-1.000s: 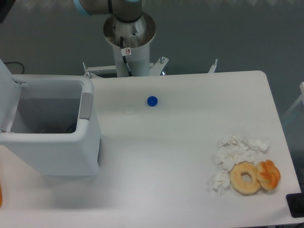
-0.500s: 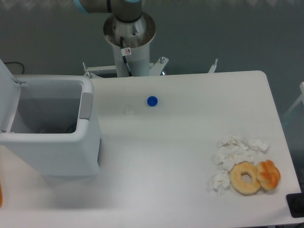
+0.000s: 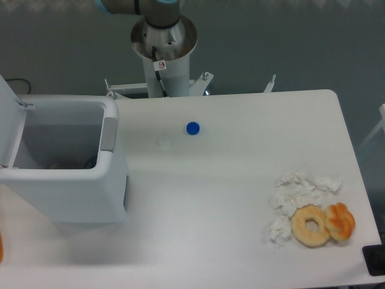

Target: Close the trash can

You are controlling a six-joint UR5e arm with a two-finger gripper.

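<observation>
Overhead view of a white table with rounded corners, set against a grey-blue floor that fills the upper band and right edge of the frame. At the left of the frame stands the trash can, a white boxy bin resting on the table; its lid is raised at the far left edge and the dim interior is exposed, with a grey latch strip on its right-hand rim. Upper centre: the robot's base column rises behind the table's far edge, with a metal bracket at its foot. The pincer lies outside the frame, so its state cannot be told. A small blue cap lies on the table near upper centre, well apart from the bin. Lower right: crumpled white tissues, a ring doughnut and, touching it on the right, an orange pastry.
</observation>
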